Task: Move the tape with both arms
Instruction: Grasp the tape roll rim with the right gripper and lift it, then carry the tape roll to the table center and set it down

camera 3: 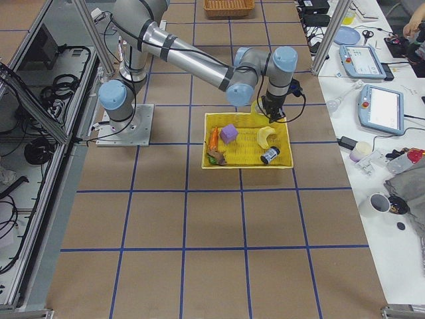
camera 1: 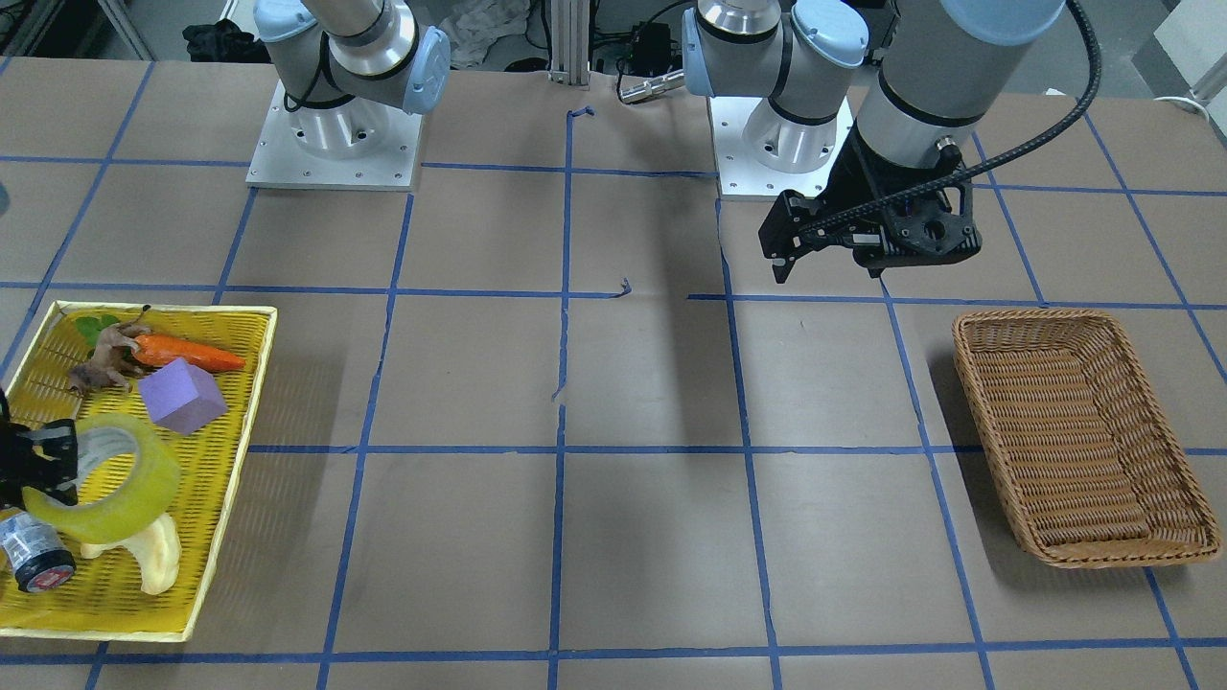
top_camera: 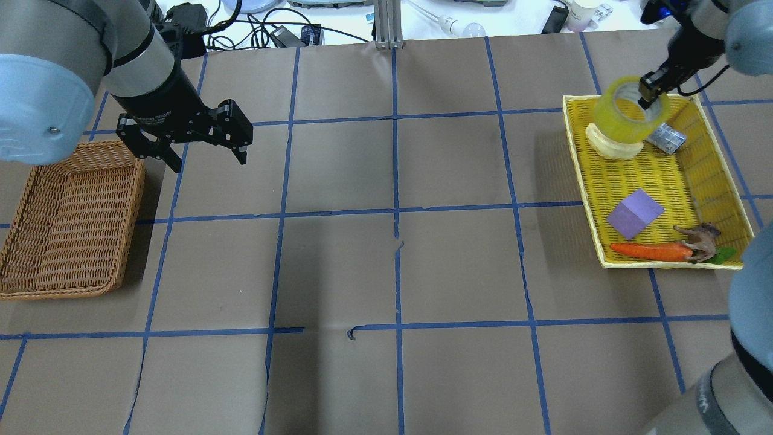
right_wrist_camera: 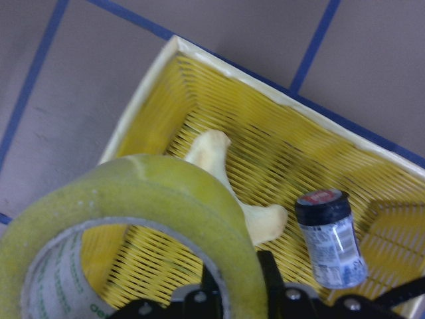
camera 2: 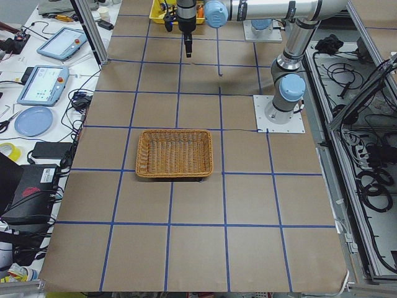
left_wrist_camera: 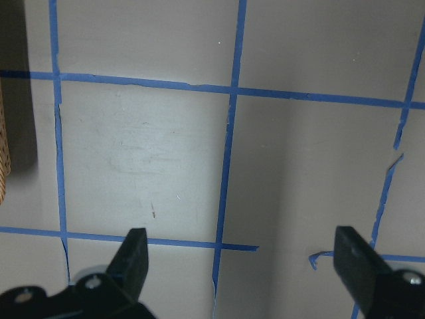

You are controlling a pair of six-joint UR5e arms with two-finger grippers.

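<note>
The tape (camera 1: 129, 479), a wide yellowish translucent roll, is held tilted just above the yellow tray (camera 1: 257, 383). My right gripper (camera 1: 43, 465) is shut on the roll's wall, one finger inside the core and one outside. This shows in the overhead view with the tape (top_camera: 622, 115) and right gripper (top_camera: 649, 93), and in the right wrist view with the tape (right_wrist_camera: 146, 193). My left gripper (top_camera: 208, 163) is open and empty. It hovers over bare table beside the wicker basket (top_camera: 130, 181), and the left wrist view shows it (left_wrist_camera: 242, 256) spread wide.
The tray also holds a cream banana-shaped piece (camera 1: 153, 561), a small grey jar with a red-black lid (camera 1: 34, 561), a purple cube (camera 1: 182, 395), a carrot (camera 1: 187, 353) and a brown toy animal (camera 1: 105, 359). The wicker basket (camera 1: 968, 383) is empty.
</note>
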